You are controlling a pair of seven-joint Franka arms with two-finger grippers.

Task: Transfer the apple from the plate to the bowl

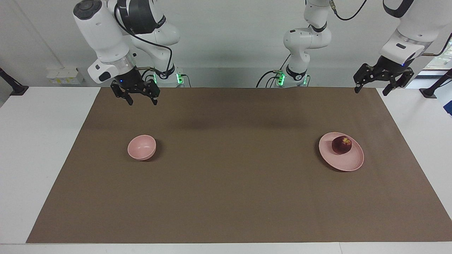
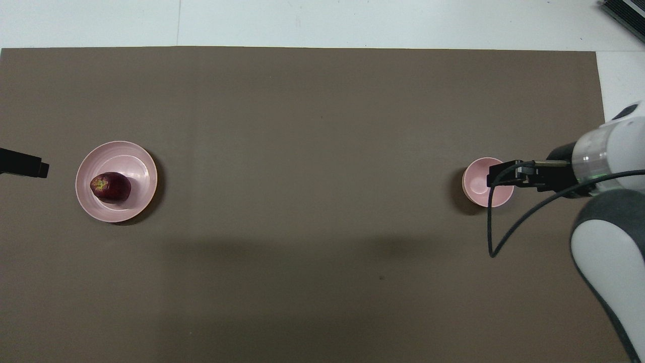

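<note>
The dark red apple (image 1: 341, 145) (image 2: 111, 187) lies on the wide pale pink plate (image 1: 348, 164) (image 2: 132, 157), toward the left arm's end of the table. The small pale pink bowl (image 1: 141, 147) (image 2: 476, 184) stands empty toward the right arm's end. My left gripper (image 1: 370, 91) hangs open and empty, high up, about as far from the robots as the plate. My right gripper (image 1: 142, 101) hangs open and empty, high over the mat, about above the bowl. In the overhead view the right arm (image 2: 604, 151) covers part of the bowl.
A brown mat (image 1: 226, 197) covers most of the white table (image 1: 39, 148). The plate and bowl are far apart on it, with bare mat between them. Cables hang at the arm bases.
</note>
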